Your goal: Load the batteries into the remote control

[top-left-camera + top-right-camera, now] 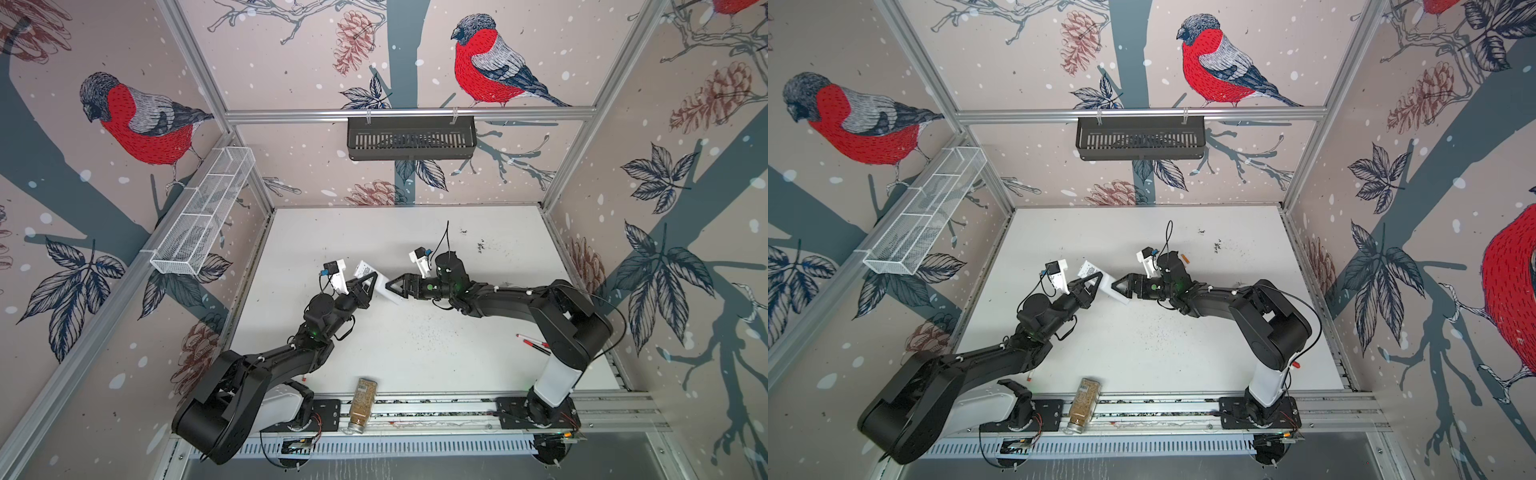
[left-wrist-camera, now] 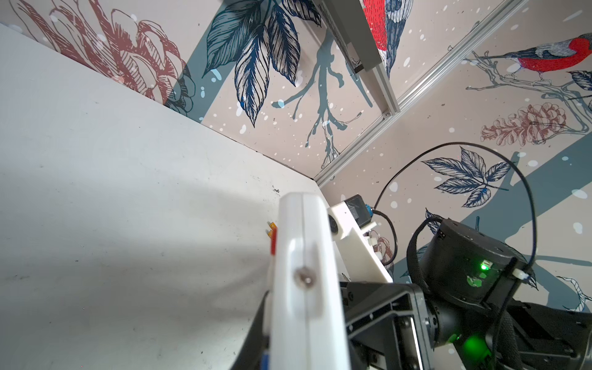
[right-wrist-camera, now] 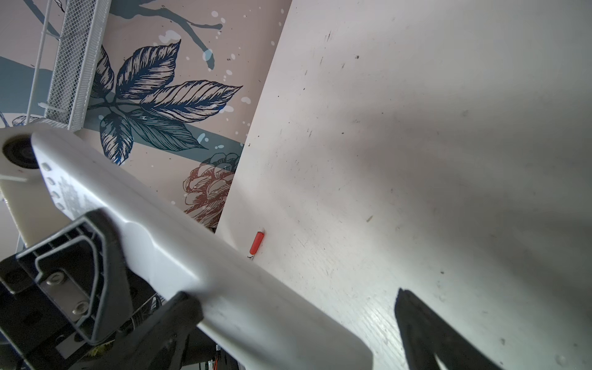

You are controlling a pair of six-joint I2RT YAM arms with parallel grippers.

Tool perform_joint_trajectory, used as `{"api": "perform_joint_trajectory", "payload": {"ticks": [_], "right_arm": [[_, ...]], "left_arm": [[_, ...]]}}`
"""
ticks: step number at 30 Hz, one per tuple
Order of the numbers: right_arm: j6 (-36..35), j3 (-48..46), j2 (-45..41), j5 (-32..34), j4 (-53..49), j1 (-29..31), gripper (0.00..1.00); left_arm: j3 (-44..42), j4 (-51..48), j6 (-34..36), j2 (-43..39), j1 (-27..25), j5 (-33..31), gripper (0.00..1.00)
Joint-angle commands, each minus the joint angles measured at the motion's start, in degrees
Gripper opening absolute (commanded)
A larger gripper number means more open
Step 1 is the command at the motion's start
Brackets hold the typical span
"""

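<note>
The remote control (image 1: 376, 284) (image 1: 1106, 284) is a slim white bar held above the middle of the table, plain back up. My left gripper (image 1: 370, 283) (image 2: 298, 352) is shut on it near one end. The right gripper (image 1: 392, 289) (image 3: 298, 326) is open, its jaws standing wide on either side of the remote's (image 3: 198, 256) other end. Two orange batteries lie on the table behind the right wrist. The remote (image 2: 304, 272) hides the left gripper's far finger.
Two white pens with red caps (image 1: 534, 341) lie beside the right arm's base. A jar of grains (image 1: 363, 405) rests on its side on the front rail. A white mesh basket (image 1: 203, 212) hangs on the left wall, a black basket (image 1: 411, 137) on the back wall.
</note>
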Motion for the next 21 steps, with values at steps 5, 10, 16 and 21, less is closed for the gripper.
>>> {"api": "perform_joint_trajectory", "payload": {"ticks": [5,10,16,21], "right_arm": [[-2.8,3.9,1.9,11.5,-12.9,1.7,1.0],[-8.7,7.6,4.1,21.2,-23.0,3.7,0.99],[-10.6,7.5,5.8,22.2,-24.1,3.8,0.99],[-12.9,8.0,6.2,23.2,-26.2,3.8,1.0]], "left_arm": [[-0.2,8.2,-0.9,-1.3,-0.4,2.8,0.0],[-0.7,8.3,0.2,-1.2,-0.6,2.0,0.0],[-0.7,7.2,3.4,-0.8,-1.7,0.6,0.0],[0.5,3.1,7.6,-0.9,-4.1,-2.8,0.0]]}}
